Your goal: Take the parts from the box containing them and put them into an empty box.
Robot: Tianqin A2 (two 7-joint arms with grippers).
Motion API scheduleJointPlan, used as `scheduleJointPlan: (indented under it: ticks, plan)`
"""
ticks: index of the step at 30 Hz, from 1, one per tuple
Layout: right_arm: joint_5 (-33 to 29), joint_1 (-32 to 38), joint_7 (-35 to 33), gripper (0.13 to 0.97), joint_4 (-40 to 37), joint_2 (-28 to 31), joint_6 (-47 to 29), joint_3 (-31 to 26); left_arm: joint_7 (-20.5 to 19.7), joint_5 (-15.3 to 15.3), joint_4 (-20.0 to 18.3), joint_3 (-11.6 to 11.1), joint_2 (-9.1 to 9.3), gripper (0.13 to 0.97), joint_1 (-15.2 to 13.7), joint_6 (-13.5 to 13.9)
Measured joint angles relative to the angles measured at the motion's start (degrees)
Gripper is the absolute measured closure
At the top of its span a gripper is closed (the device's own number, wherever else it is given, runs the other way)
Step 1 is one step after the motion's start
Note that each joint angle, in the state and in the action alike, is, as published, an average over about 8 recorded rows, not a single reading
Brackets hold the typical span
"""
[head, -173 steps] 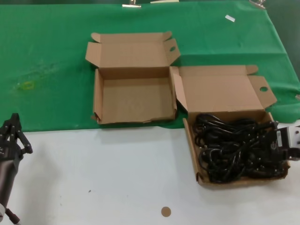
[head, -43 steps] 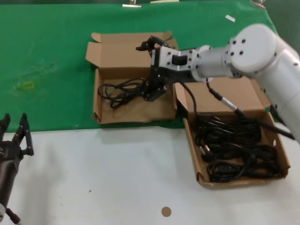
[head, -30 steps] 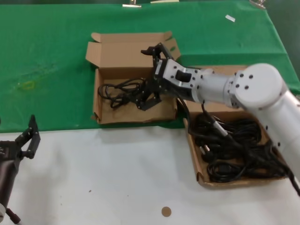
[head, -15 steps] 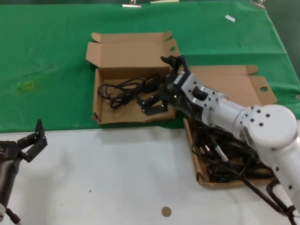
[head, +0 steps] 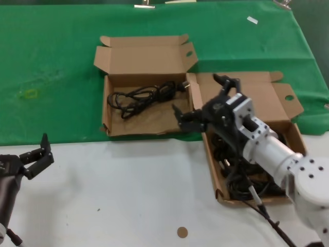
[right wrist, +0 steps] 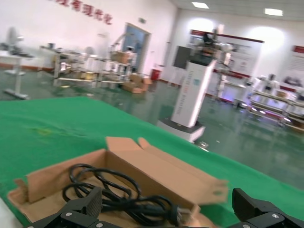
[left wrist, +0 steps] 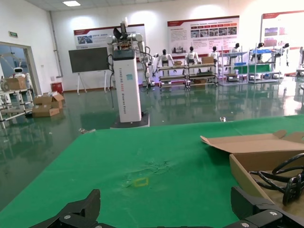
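Definitely a robotics showroom or demo hall, not anyone's home. Big open room with a glossy green floor [left wrist: 61,137] and white walls hung with red-headed display boards [left wrist: 203,33] along the top of the left wrist view. White humanoid robots [left wrist: 192,56] lined up by metal racks [left wrist: 178,76] at upper centre, plus a tall white kiosk pillar [left wrist: 127,85] with a machine on top. Dark presentation board [left wrist: 89,59] on a stand at upper left, cardboard cartons [left wrist: 45,104] stacked at the left edge. Ceiling panel lights [right wrist: 278,11] at the top right of the right wrist view. Worktop draped in green cloth [head: 56,67].
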Motion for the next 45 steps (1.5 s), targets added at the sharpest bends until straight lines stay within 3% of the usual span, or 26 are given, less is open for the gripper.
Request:
scheduleJointPlan:
  ticks: [6, 21, 45]
  plan:
    - [2.80, -5.81, 0.81, 0.129, 4.20, 0.34, 4.19, 2.77, -0.01, 0.00, 0.00, 0.00, 0.00, 0.135, 0.00, 0.00]
    - [9.06, -18.97, 2.67, 0.129, 13.71, 1.10, 13.63, 9.05, -0.01, -0.01, 0.00, 0.00, 0.00, 0.132, 0.00, 0.00]
    - [9.45, -19.80, 2.79, 0.129, 14.31, 1.14, 14.22, 9.45, -0.01, -0.01, 0.00, 0.00, 0.00, 0.132, 0.00, 0.00]
